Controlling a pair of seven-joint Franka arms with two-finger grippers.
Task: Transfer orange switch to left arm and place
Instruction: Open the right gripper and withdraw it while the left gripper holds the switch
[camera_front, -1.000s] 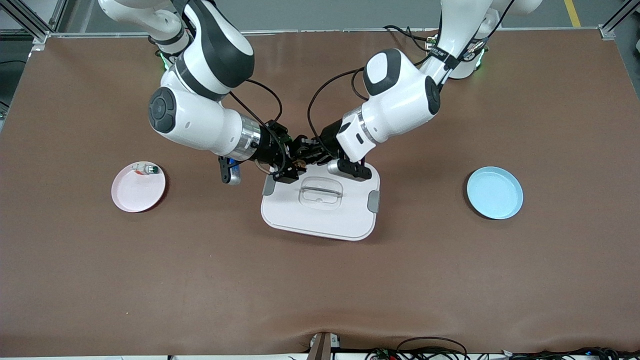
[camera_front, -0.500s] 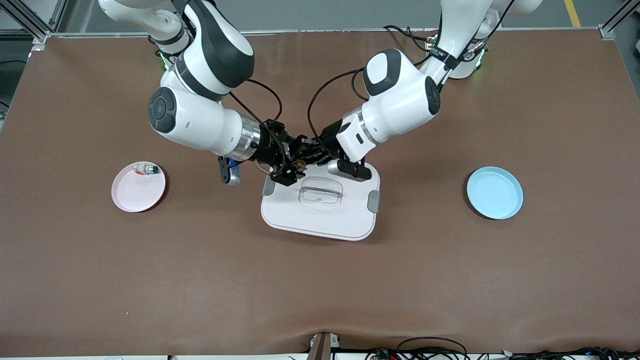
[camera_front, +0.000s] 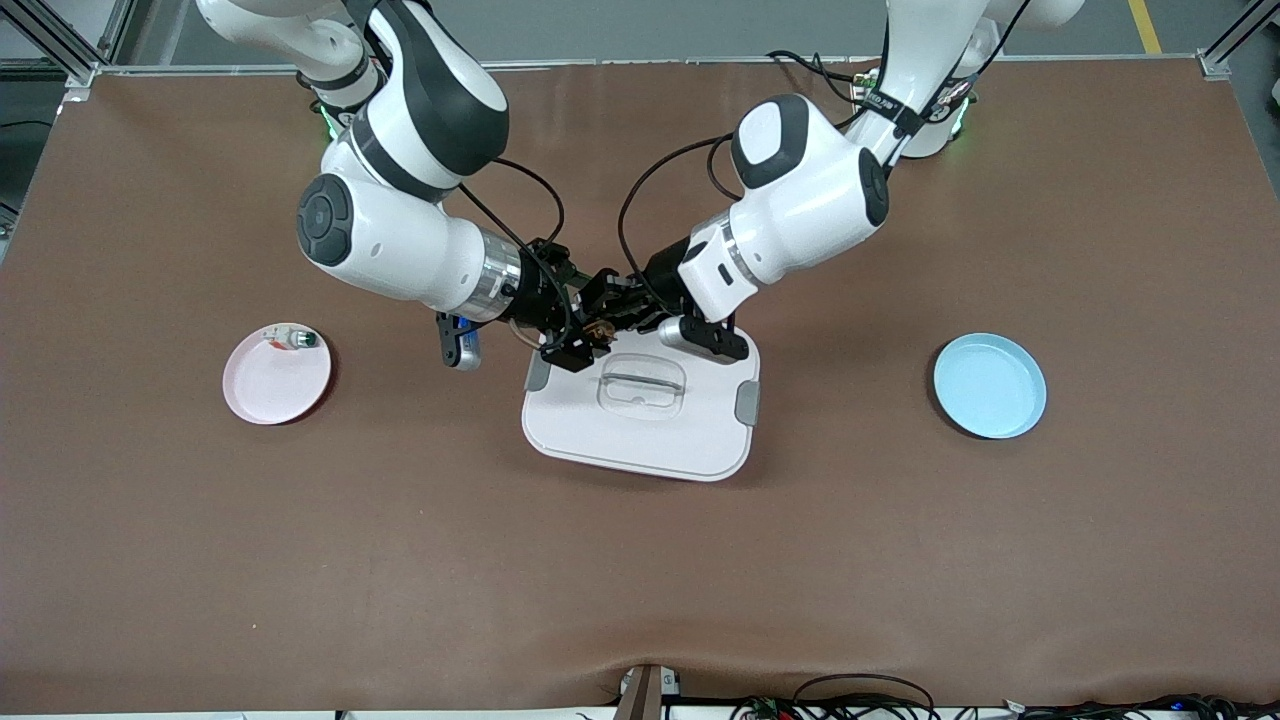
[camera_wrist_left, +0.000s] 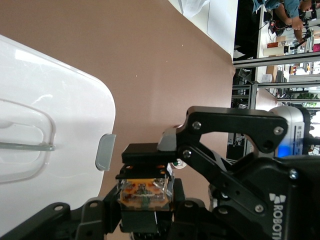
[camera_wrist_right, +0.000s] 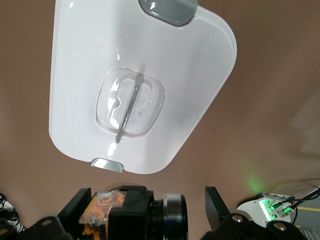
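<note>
The orange switch (camera_front: 600, 327) hangs in the air between both grippers, over the table just beside the box's edge that lies farthest from the front camera. My left gripper (camera_front: 613, 317) is shut on it; in the left wrist view the switch (camera_wrist_left: 145, 192) sits clamped between my own two fingers. My right gripper (camera_front: 578, 345) stands around the switch with its jaws open; in the right wrist view (camera_wrist_right: 147, 200) the switch (camera_wrist_right: 107, 205) lies beside one finger and a gap shows before the other. The white box (camera_front: 640, 435) lies on the table in the middle, lid closed.
A pink plate (camera_front: 262, 392) with a small white, green-capped component (camera_front: 292, 339) lies toward the right arm's end. A blue plate (camera_front: 990, 385) lies toward the left arm's end. The box also shows in the wrist views (camera_wrist_left: 50, 90) (camera_wrist_right: 90, 50).
The left arm's wrist has shifted slightly toward its own base with the switch in its gripper. The right arm has barely moved.
</note>
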